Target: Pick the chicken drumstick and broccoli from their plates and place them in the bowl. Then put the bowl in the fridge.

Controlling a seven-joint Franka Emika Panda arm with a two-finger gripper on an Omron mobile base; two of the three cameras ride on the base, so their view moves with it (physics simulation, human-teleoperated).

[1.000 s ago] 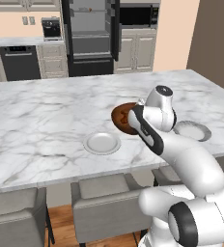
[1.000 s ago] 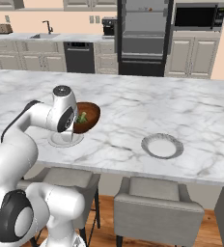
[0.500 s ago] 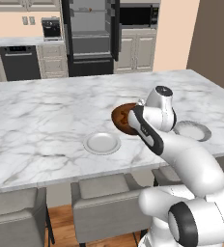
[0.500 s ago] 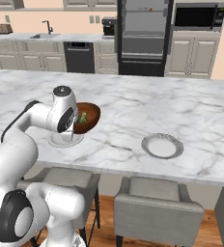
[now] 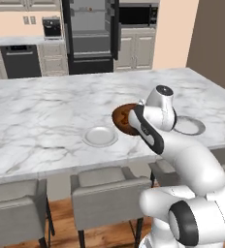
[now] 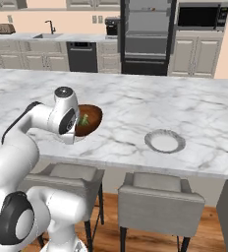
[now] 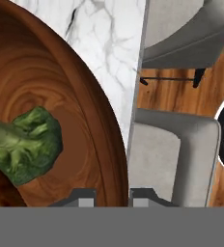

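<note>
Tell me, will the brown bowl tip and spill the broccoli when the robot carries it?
It might lean a little: the gripper pinches the bowl at one rim only, so the far side may sag. The bowl looks stiff and wooden, so it shouldn't bend. Its walls are deep, so the broccoli lying on the bottom will probably slide, not spill.

Wood bowl held above a marble top, pretty clean render

The bowl looks like dark reddish wood with swirly grain, smooth and a bit satiny. The broccoli is bumpy and matt. The counter is polished white marble with grey veins. The plates look like smooth pale ceramic, the chairs like matt grey fabric, and the fridge is glossy black.
</note>
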